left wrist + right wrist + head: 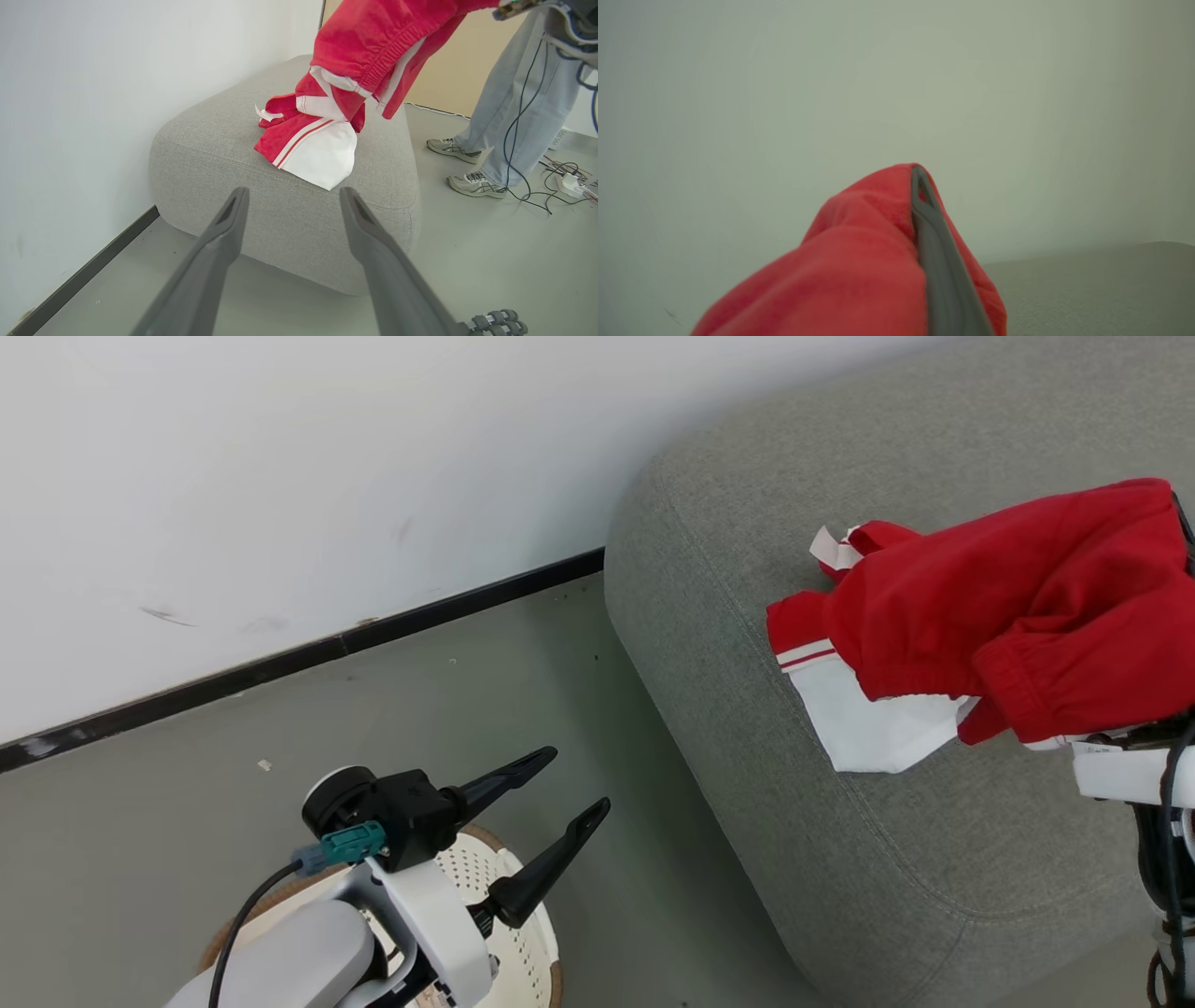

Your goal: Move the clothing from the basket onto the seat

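Clothing (1008,588), two pieces: one lying on seat (934,859), one hanging from clamped right pincer (920,176); left pincer (579,779) apart over basket (518,943).

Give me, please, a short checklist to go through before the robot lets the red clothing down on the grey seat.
1. Right gripper shut on the clothing: ok.
2. Clothing above the seat, not beyond its edge: ok; its lower part rests there.
3. Left gripper open, empty, apart from the seat: ok.
4. Basket free of remaining clothing: cannot tell; the left arm covers most of it.
5. Person well away from the seat: not ok; the legs stand close beside it.
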`<state>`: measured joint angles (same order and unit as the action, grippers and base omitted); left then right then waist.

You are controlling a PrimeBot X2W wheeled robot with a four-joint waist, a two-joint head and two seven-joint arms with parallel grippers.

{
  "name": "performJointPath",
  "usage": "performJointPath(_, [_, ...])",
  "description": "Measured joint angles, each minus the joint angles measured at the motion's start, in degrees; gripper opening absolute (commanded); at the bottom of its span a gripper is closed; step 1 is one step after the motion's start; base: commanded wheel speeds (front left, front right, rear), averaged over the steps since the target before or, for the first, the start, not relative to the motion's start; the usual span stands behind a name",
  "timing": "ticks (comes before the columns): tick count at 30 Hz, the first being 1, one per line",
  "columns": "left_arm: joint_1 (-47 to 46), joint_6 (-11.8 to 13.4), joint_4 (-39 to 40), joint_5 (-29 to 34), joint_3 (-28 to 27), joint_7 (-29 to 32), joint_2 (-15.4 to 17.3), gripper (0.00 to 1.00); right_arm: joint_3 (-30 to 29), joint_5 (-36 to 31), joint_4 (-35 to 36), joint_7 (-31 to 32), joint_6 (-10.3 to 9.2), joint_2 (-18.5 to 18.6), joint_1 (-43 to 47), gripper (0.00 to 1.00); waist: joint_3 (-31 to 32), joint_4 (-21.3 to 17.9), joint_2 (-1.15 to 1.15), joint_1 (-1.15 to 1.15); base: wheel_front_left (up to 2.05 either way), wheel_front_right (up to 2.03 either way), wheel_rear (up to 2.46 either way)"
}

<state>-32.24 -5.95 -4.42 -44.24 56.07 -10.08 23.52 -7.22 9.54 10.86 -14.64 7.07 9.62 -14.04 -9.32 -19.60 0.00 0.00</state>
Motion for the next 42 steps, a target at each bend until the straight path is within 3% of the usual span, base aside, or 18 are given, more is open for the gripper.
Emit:
performJointPath(8, [0.04, 0.10, 2.44, 0.64, -0.44, 0.01, 2.03, 1.00, -1.03, 3.38, 0.19, 0.00, 0.00, 0.62, -1.48, 0.00, -2.19, -2.58, 0.00, 0.00, 0.00, 0.00, 0.00])
performJointPath(18, [0.33, 0.78, 6.33, 1.53, -0.85, 0.48, 5.16, 1.00, -2.14, 7.62, -2.34, 1.25, 0.00, 3.70, -11.21, 0.00, -6.04, -4.07, 0.00, 0.00, 0.00, 0.00, 0.00])
performJointPath(33, [1.96, 2.55, 12.40, 2.01, -1.89, 2.27, 11.14, 1.00, -10.66, 6.47, -12.24, 5.26, 0.01, 6.76, -24.81, 0.00, -12.59, -3.52, 0.00, 0.00, 0.00, 0.00, 0.00])
performJointPath(37, [2.47, 2.98, 13.90, 2.01, -2.26, 2.53, 12.61, 1.00, -15.77, 4.66, -15.29, 5.30, 0.00, 6.87, -29.61, 0.00, -14.43, -3.04, 0.00, 0.00, 0.00, 0.00, 0.00])
performJointPath(42, [2.68, 3.28, 15.79, 2.00, -3.11, 2.74, 14.38, 1.00, -12.70, 0.48, -19.27, 6.33, 0.01, 6.76, -30.39, 0.00, -16.77, -2.36, 0.00, 0.00, 0.00, 0.00, 0.00])
